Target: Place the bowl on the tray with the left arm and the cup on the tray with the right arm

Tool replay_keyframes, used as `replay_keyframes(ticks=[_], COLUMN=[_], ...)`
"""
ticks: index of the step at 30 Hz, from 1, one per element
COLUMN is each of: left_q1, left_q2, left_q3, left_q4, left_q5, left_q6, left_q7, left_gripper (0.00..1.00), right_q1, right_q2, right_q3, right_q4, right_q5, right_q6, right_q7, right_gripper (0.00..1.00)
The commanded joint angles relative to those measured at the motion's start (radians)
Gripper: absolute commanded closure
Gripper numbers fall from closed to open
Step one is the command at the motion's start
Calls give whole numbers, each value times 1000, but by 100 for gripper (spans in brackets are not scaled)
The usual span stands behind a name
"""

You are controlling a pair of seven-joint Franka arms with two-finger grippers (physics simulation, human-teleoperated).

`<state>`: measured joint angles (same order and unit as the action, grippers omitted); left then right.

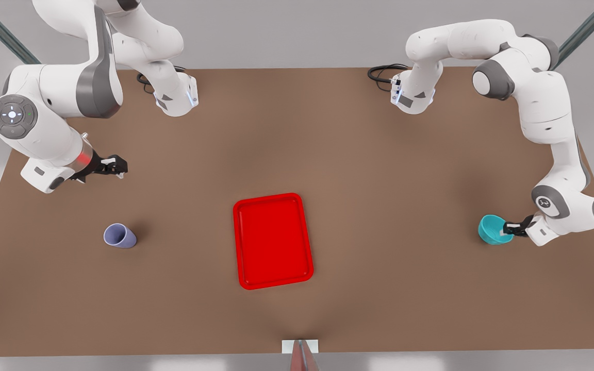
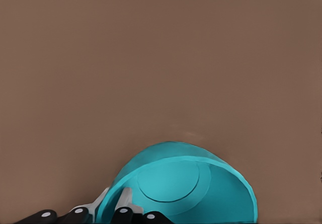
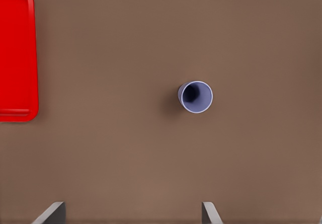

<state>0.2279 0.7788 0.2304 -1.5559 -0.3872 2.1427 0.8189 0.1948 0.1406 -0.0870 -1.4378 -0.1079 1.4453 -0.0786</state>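
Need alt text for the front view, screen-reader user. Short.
At the front view's right, the left hand grips the rim of the teal bowl beside the brown table's edge. A red tray lies empty at the centre. At the front view's left, the lavender cup stands alone, with the right hand open above and behind it.

Matt brown table (image 1: 379, 170), glossy smooth red plastic-looking tray (image 1: 273, 240), smooth teal bowl (image 1: 490, 229), matt lavender cup (image 1: 119, 236), glossy white arm shells

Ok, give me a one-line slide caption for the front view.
Left gripper grips the teal bowl's rim while the open right gripper hovers short of the lavender cup; red tray sits between.
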Motion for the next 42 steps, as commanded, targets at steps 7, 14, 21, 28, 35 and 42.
replay_keyframes(ticks=[7,14,21,28,35,42], left_q1=[-344,-854,-834,-857,-872,-622], left_q2=[-193,53,165,261,238,-245], left_q3=[-11,-17,-138,-172,-168,133], left_q4=[62,375,485,565,557,560], left_q5=[8,93,87,88,134,194], left_q6=[-159,-170,92,163,86,-837], left_q7=[-777,-1601,-1798,-1880,-1870,-1049], left_gripper=[79,79,79,79,0,0], right_q1=[0,-12,-49,-38,-44,-46], right_q2=[14,188,240,300,382,406], right_q3=[-5,-73,-125,-137,-137,-145], right_q4=[-1,-101,-259,-267,-257,-268], right_q5=[1,4,27,94,132,131], right_q6=[3,182,427,581,630,635], right_q7=[-4,0,-75,-102,-101,-98], right_gripper=[0,0,0,0,0,0])
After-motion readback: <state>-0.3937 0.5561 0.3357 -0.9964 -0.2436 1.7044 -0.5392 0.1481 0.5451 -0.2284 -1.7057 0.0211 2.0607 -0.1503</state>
